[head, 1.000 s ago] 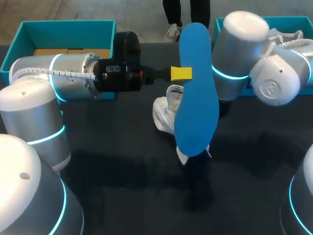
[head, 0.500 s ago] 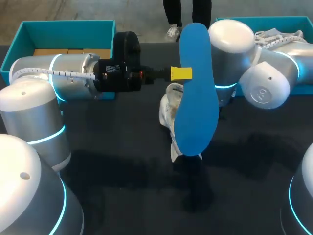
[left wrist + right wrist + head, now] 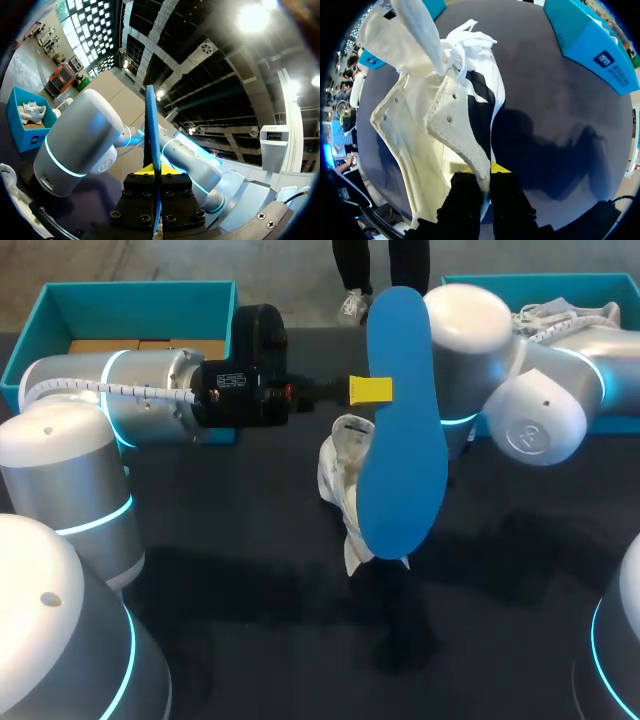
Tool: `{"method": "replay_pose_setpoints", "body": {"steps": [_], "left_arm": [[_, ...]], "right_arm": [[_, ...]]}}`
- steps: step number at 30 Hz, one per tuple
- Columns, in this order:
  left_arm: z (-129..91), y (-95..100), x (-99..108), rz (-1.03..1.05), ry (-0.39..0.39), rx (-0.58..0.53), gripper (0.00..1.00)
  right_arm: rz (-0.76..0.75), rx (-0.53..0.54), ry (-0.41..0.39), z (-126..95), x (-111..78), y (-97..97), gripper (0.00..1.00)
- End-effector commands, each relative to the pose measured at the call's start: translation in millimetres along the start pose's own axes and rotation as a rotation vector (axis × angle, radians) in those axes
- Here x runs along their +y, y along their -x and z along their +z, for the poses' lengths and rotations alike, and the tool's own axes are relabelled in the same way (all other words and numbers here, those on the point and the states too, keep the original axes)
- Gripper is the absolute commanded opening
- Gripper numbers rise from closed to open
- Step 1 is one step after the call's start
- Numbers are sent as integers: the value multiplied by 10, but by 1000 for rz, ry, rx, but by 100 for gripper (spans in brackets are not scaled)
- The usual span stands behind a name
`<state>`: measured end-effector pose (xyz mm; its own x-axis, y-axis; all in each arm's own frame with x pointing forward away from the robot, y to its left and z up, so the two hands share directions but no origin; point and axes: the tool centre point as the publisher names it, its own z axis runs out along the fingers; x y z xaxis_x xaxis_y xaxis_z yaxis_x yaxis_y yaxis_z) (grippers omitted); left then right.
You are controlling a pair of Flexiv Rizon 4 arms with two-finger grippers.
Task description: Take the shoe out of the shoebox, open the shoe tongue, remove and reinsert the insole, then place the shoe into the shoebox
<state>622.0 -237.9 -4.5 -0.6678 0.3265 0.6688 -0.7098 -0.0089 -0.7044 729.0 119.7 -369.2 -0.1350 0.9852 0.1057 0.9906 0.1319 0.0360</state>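
At the left gripper [image 3: 156, 176]: closed flat on the blue insole [image 3: 151, 120], one black finger against each face, one yellow tip showing at the insole's long edge in the head view. Holds it edge-on to its own wrist camera, broad face turned up toward the head camera, above the middle of the dark table [image 3: 250, 580].

At the right gripper [image 3: 482, 192]: pinched together on the white shoe [image 3: 435, 115], clamping a thin edge of the upper beside the opening, a sliver of yellow visible just past the black fingers. Carries the shoe ahead of the fingers, opening toward the wrist camera, pale cream inside on view, tongue sticking out at the far end with the loose laces bunched beside it. Casts a shadow on the table beyond (seemingly lifted clear, though contact at the shoe's far end cannot be made out).

In the head view, shoe [image 3: 340, 480] partly hidden under and behind the insole [image 3: 400, 440], near the table's middle, outside both boxes.

Further out: left arm [image 3: 110, 400] lying level across from the left side; right arm [image 3: 480, 340] bent in from the right, its elbow joints bulking over the near wall of the right teal shoebox [image 3: 500, 285]. Left teal shoebox [image 3: 130, 300] at the far left corner, with brown cardboard in its bottom. Both boxes well apart from the shoe.
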Motion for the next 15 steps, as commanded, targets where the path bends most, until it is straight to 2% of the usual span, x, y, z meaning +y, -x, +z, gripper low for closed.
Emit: {"method": "replay_pose_setpoints", "body": {"steps": [1,11,12,15], "left_arm": [[-8,-5,18,1,-4,0,0],[-8,-5,18,1,-4,0,0],[-8,-5,18,1,-4,0,0],[-8,-5,18,1,-4,0,0]], "right_arm": [[3,0,-3,58,-20,-50,0],[16,8,-16,207,-37,4,0],[17,9,-17,208,-37,4,5],[19,13,-23,199,-46,-2,100]]}}
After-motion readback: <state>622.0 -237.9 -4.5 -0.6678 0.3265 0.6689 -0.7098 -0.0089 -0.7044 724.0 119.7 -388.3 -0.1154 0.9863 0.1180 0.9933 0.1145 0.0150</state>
